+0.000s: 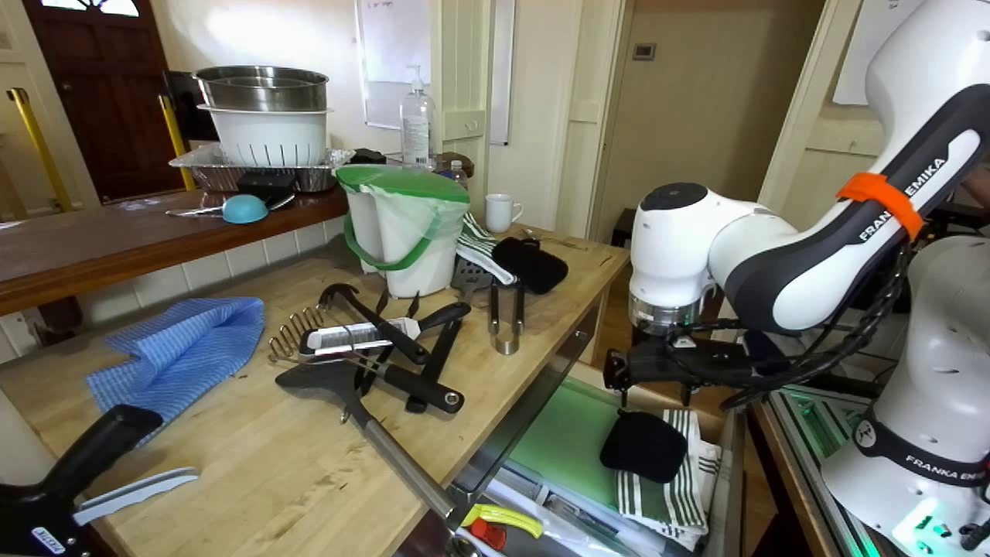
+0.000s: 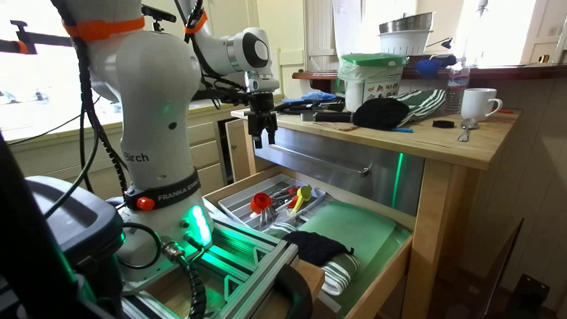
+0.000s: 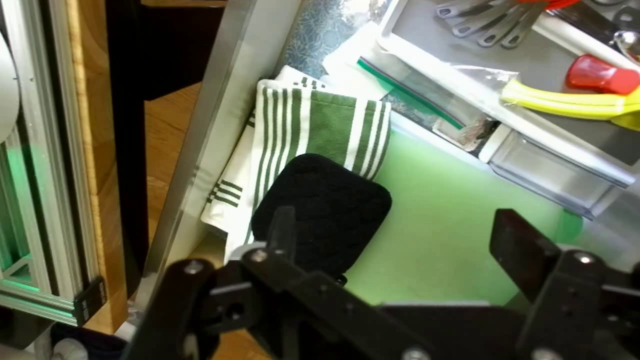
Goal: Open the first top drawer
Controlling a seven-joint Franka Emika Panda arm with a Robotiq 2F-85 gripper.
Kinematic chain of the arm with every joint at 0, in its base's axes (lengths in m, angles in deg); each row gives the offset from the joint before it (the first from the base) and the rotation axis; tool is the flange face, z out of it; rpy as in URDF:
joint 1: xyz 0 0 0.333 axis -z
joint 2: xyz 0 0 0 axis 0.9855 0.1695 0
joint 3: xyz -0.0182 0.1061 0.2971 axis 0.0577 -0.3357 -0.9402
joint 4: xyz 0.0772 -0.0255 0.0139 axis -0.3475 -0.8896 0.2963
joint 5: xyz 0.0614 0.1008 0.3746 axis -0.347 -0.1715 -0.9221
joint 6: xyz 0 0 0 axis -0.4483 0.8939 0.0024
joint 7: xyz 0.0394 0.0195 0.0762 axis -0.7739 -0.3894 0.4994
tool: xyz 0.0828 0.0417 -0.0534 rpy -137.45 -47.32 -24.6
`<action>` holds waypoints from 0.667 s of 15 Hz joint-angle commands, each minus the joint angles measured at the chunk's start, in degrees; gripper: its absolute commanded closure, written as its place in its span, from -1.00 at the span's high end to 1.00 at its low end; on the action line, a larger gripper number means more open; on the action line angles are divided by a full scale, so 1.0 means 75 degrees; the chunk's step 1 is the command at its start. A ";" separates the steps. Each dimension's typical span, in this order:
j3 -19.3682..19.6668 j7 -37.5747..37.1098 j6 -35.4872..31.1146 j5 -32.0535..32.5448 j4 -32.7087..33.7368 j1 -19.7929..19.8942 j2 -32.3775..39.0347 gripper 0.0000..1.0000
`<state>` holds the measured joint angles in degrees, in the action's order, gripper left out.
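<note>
The first top drawer (image 2: 390,173) is shut. Its wide steel front with a bar handle (image 2: 323,161) sits just under the wooden tabletop. Its inside is hidden. The front also shows at a steep angle in an exterior view (image 1: 541,398). My gripper (image 1: 655,396) points down in front of that steel front, apart from it. In an exterior view the gripper (image 2: 265,142) appears close to the handle's left end. In the wrist view the gripper (image 3: 395,220) has its fingers wide apart with nothing between them. The top drawer's handle does not show in the wrist view.
A lower drawer (image 2: 381,277) stands open below my gripper. It has a green lining (image 3: 440,215), a striped towel (image 3: 330,120), a black pot holder (image 3: 320,210) and a utensil tray (image 3: 440,70). Utensils, a bin (image 1: 410,232) and a mug (image 1: 501,213) stand on the tabletop.
</note>
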<state>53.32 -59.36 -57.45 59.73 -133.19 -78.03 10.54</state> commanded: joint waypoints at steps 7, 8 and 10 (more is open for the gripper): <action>0.0051 -0.1151 -0.3054 -0.1690 0.0113 -0.0123 0.0442 1.00; -0.0019 -0.1429 -0.3404 -0.1529 0.0112 -0.0046 0.0533 1.00; -0.0127 -0.1725 -0.3743 -0.1338 0.0113 -0.0068 0.0638 1.00</action>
<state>53.52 -67.87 -80.90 49.27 -132.35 -78.08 13.32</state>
